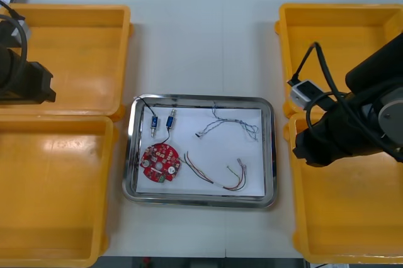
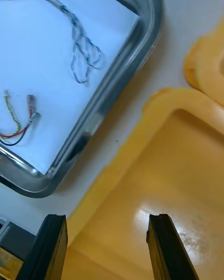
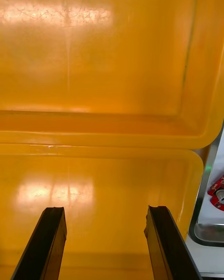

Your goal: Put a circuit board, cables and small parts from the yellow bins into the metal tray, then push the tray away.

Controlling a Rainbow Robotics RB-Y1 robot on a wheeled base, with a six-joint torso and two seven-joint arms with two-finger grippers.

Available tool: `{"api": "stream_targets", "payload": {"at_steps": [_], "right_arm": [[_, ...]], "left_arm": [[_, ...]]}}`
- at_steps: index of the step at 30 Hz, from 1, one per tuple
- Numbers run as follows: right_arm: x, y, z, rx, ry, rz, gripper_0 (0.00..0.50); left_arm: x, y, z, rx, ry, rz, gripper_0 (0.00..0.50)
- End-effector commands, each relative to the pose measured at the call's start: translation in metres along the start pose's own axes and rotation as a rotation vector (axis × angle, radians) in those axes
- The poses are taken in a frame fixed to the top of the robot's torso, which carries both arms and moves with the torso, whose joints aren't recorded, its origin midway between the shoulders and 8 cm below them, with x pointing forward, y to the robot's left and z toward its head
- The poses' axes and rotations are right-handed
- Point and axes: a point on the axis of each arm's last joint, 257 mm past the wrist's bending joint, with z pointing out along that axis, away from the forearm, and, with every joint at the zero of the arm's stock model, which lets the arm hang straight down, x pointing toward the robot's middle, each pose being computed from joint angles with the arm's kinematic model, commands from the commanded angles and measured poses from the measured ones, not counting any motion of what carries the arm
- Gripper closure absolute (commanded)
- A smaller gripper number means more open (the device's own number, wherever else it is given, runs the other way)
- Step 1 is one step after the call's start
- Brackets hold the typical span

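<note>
"Which way is the metal tray [image 1: 200, 99] lying?"

"Its long side is running across the table [image 1: 201, 35], from the near left bin [image 1: 50, 192] toward the near right bin [image 1: 352, 217]. It is showing white inside."

"What is sitting in it?"

"The circuit board [image 1: 161, 162] is lying flat in the tray's near left corner. Just beyond it, the two small metal parts [image 1: 170, 120] are lying side by side. Their long axes are pointing roughly from the tray's far rim to its near rim, and the right one is leaning a little. The black cable [image 1: 146, 102] is curling from them into the tray's far left corner."

"And the other cables?"

"The blue and white cable [image 1: 228, 122] is stretching through the tray's far right part, roughly along the far rim. The red and yellow cable [image 1: 219, 178] is curving along the near rim, to the right of the board."

"What are the claws doing?"

"The right gripper [image 2: 107, 247] is hovering over the near right bin's corner closest to the tray. Its fingers are spread wide with nothing between them. The left gripper [image 3: 105, 242] is hanging over the near left bin, left of the tray, beside the wall it shares with the far left bin [image 1: 75, 54]. Its fingers are standing apart too, holding nothing."
</note>
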Motion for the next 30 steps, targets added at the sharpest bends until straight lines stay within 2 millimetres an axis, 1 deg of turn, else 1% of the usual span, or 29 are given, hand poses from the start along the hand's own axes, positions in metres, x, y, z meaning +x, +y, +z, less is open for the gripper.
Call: {"api": "stream_targets", "payload": {"at_steps": [1, 6, 12, 17, 22, 23, 30], "right_arm": [[-0.033, 0.038, 0.001, -0.03, -0.081, -0.249, 0.0], [-0.044, 0.059, 0.014, -0.063, -0.086, -0.366, 0.0], [-0.056, 0.078, 0.028, -0.005, -0.075, -0.557, 0.0], [-0.066, 0.101, 0.039, 0.047, -0.058, -0.682, 0.0], [-0.069, 0.118, 0.046, 0.046, -0.045, -0.734, 0.0], [-0.068, 0.125, 0.049, 0.038, -0.038, -0.754, 0.0], [-0.069, 0.151, 0.064, 0.033, -0.03, -0.846, 0.0]], "left_arm": [[-0.004, 0.032, -0.016, -0.046, -0.057, 0.08, 0.0], [-0.003, 0.043, -0.018, -0.048, -0.066, 0.076, 0.0], [-0.005, 0.05, -0.02, -0.047, -0.084, 0.064, 0.0], [-0.005, 0.051, -0.019, -0.049, -0.085, 0.069, 0.0], [-0.002, 0.052, -0.018, -0.05, -0.077, 0.07, 0.0], [0.0, 0.052, -0.016, -0.052, -0.071, 0.075, 0.0], [0.003, 0.054, -0.016, -0.056, -0.062, 0.085, 0.0]]}}
